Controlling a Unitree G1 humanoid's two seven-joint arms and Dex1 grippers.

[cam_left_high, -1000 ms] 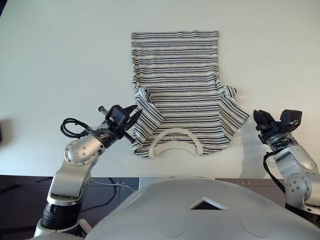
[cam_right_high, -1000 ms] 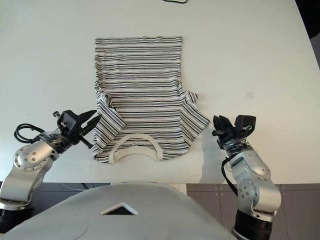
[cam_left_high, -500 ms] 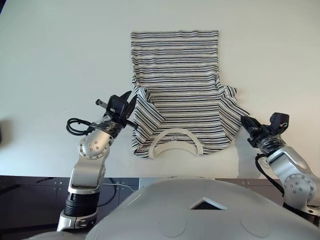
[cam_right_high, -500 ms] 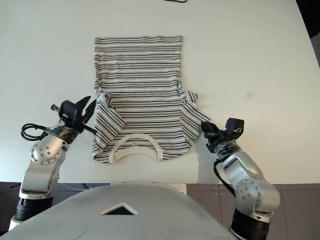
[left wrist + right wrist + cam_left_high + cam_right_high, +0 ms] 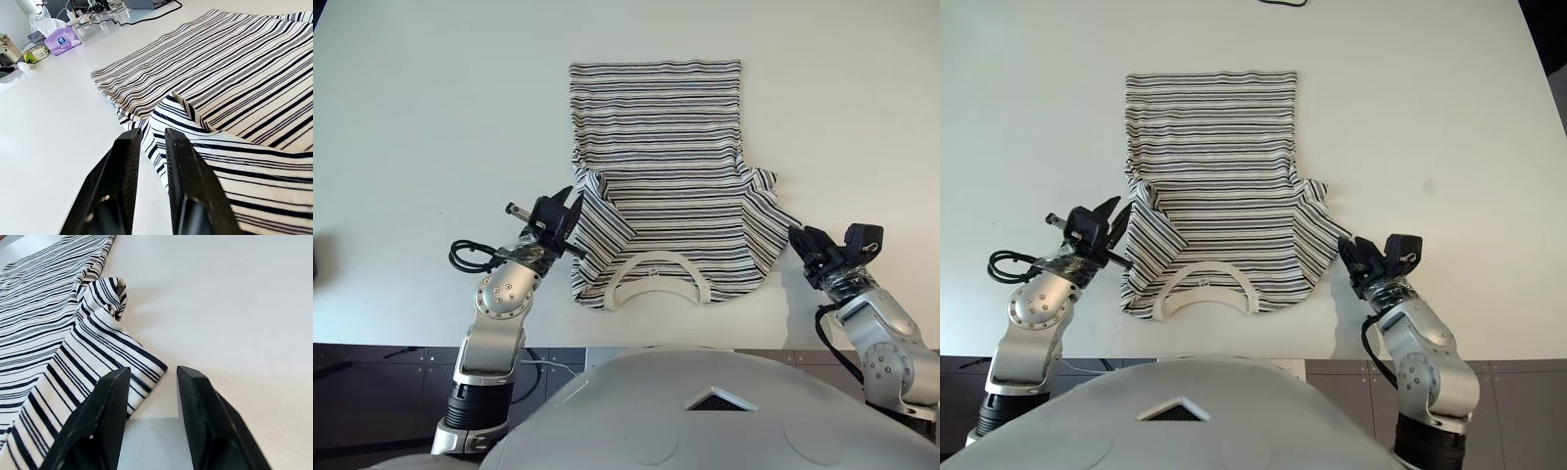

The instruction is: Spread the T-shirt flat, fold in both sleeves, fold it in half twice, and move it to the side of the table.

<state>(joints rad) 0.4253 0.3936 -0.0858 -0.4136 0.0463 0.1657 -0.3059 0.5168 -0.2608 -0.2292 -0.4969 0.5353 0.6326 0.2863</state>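
Note:
The black-and-white striped T-shirt (image 5: pixel 656 147) lies on the white table (image 5: pixel 431 117), its white collar (image 5: pixel 656 262) nearest me and its hem at the far side. Both sleeves lie bunched against the body. My left gripper (image 5: pixel 566 204) is open just beside the left sleeve (image 5: pixel 604 223); in the left wrist view its tips (image 5: pixel 151 133) sit at the sleeve's striped edge (image 5: pixel 195 132). My right gripper (image 5: pixel 800 238) is open at the pointed corner of the right sleeve (image 5: pixel 770 213), and in the right wrist view that corner (image 5: pixel 146 364) lies just ahead of the gripper (image 5: pixel 154 371).
The table's front edge (image 5: pixel 548 343) runs close below the collar. Wide bare table lies to both sides of the shirt. A tissue pack (image 5: pixel 62 39) and cables (image 5: pixel 146 9) sit far off beyond the hem.
Both arms came in toward the shirt. The left gripper moved to beside the left sleeve's edge; the right gripper dropped to the right sleeve's corner.

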